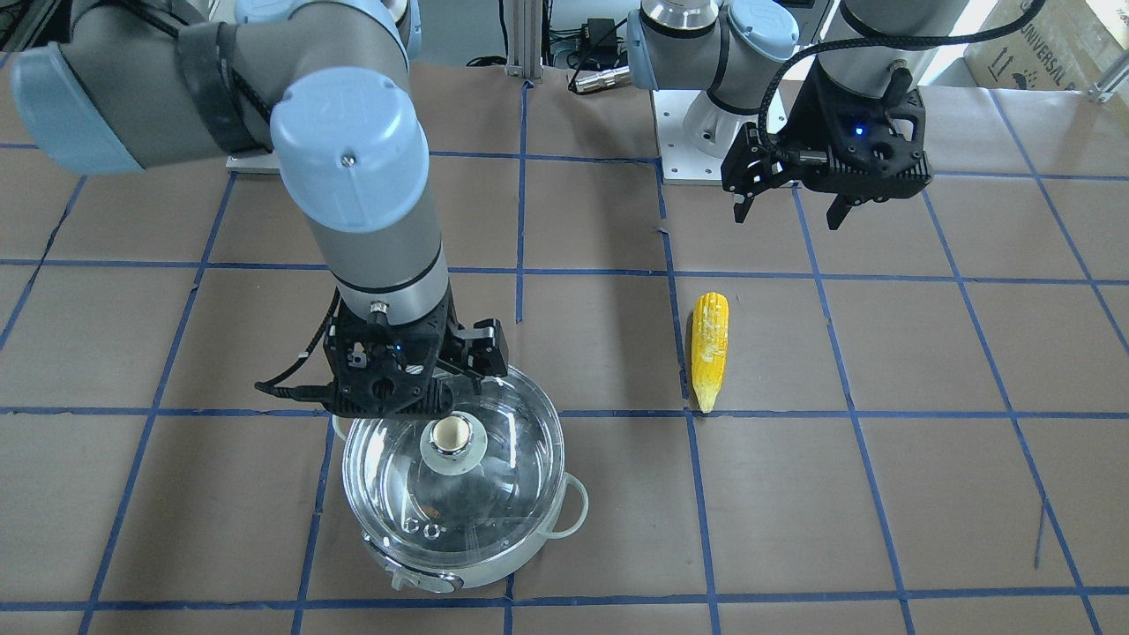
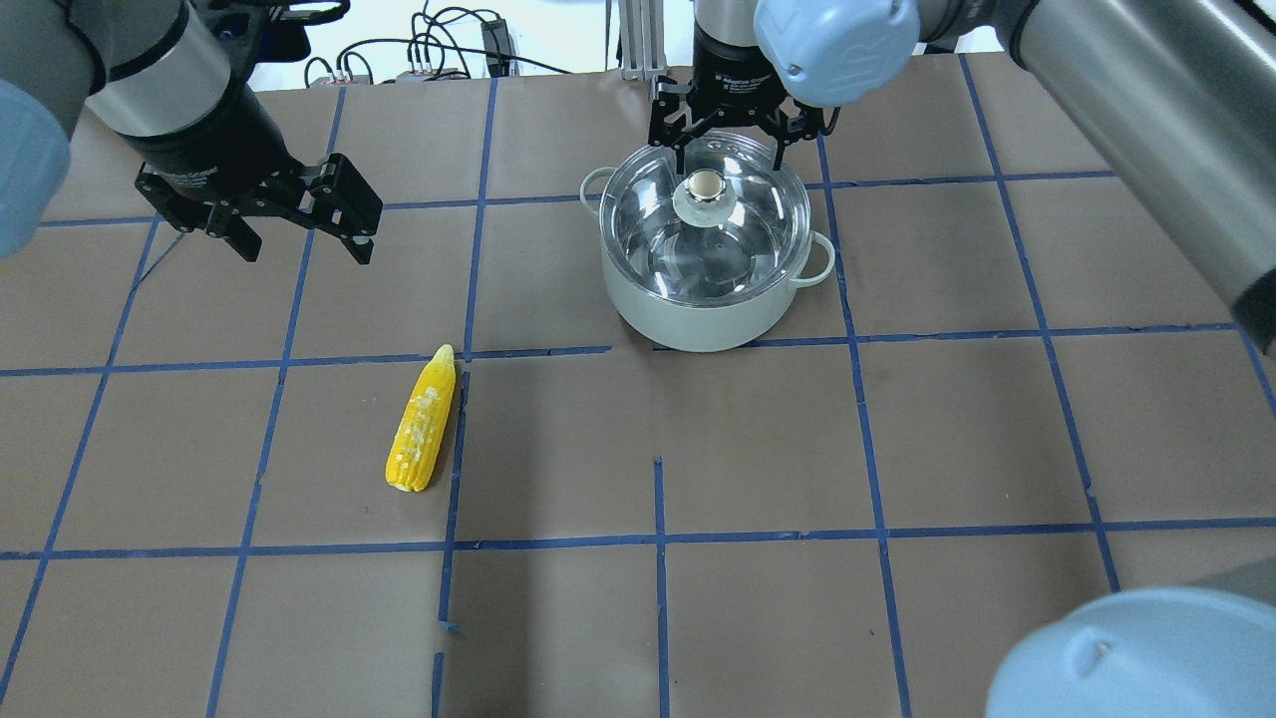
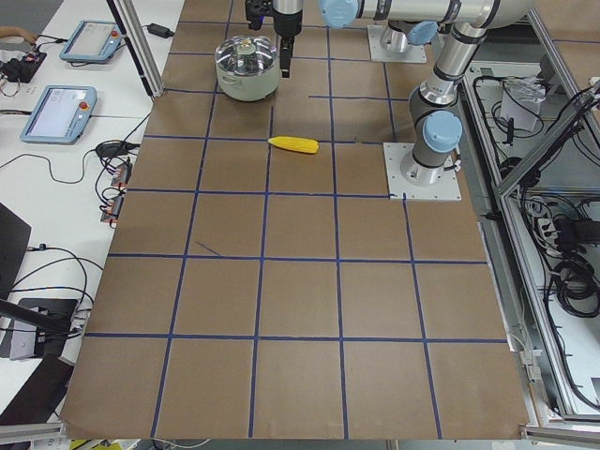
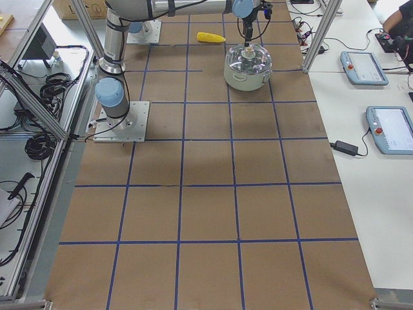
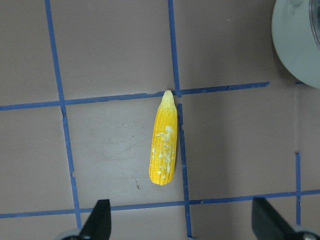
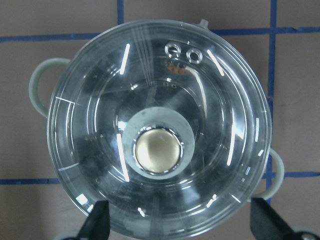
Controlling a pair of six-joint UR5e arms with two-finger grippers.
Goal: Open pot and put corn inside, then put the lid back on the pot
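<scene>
Right pincer [image 2: 731, 150] is hovering spread over the lid [image 2: 743, 234] on the pot [image 2: 688, 309]; an off-centre pinch could be slipping off the knob [image 2: 705, 187]; left pincer [image 2: 299, 244], spread too, is idling by corn [image 2: 424, 419] lying well left of the pot.

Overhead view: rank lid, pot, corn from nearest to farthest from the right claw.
1. lid, directly below the right claw, knob centred between its fingers.
2. pot, underneath the lid.
3. corn, far off on the view's left, lying flat.
</scene>
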